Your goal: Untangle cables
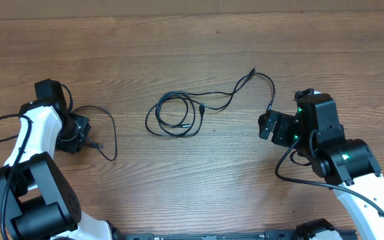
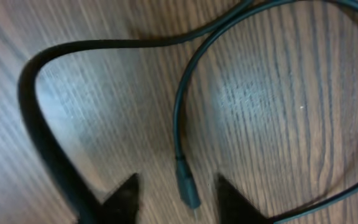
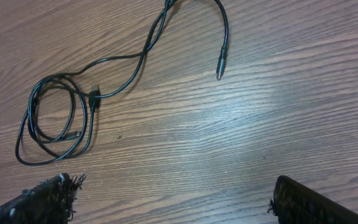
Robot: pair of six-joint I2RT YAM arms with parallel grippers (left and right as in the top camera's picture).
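Wooden bench [image 1: 199,40] holds one cable [image 1: 112,137] lying apart by the open left tool [image 2: 178,198]; looped bundle [image 1: 172,117] left to untangle, right tool [image 3: 176,196] open, empty.

brown wood-grain table [image 1: 179,53] fills view; soft glare patches on surface; nothing beyond visible.

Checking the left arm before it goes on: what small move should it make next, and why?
Probably close the left gripper: its open fingers sit either side of the plug of a thin cable, which is not yet gripped.
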